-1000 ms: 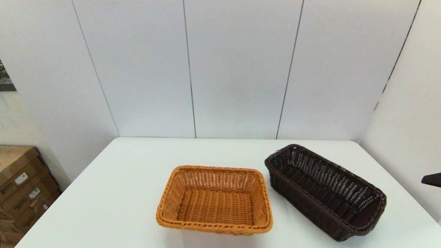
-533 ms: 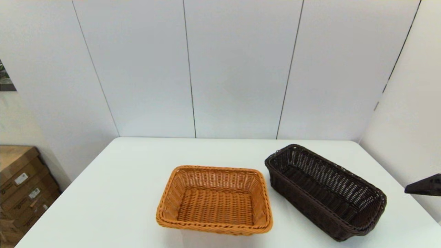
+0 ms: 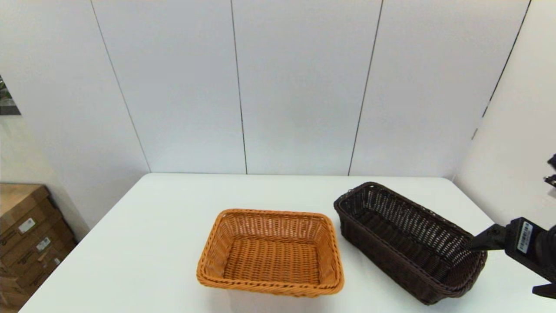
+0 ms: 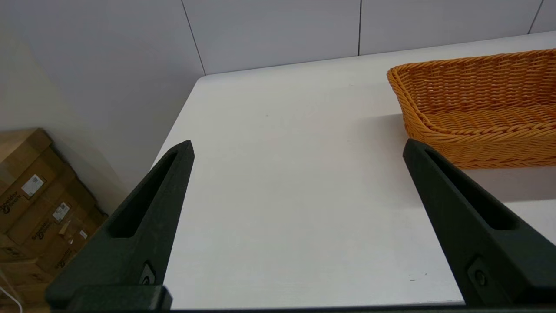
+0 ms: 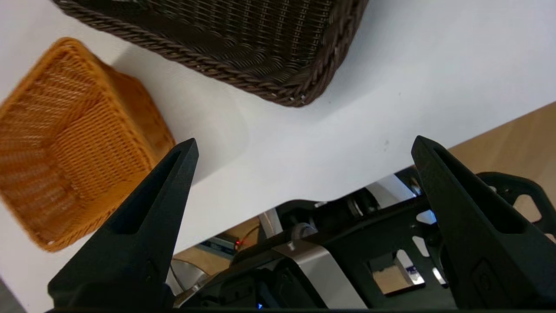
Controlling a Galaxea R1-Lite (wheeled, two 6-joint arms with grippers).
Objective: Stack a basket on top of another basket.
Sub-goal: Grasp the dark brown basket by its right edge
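Right hand (image 3: 480, 242) is nearing dark basket (image 3: 408, 241)'s near-right rim, fingers spread.

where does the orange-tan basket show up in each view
Head view: orange-tan basket sits low in the middle, left of the dark brown basket.
Left wrist view: upper right corner, cut off by the edge.
Right wrist view: far left, beyond the open right gripper.
Shared landmark: the white table.
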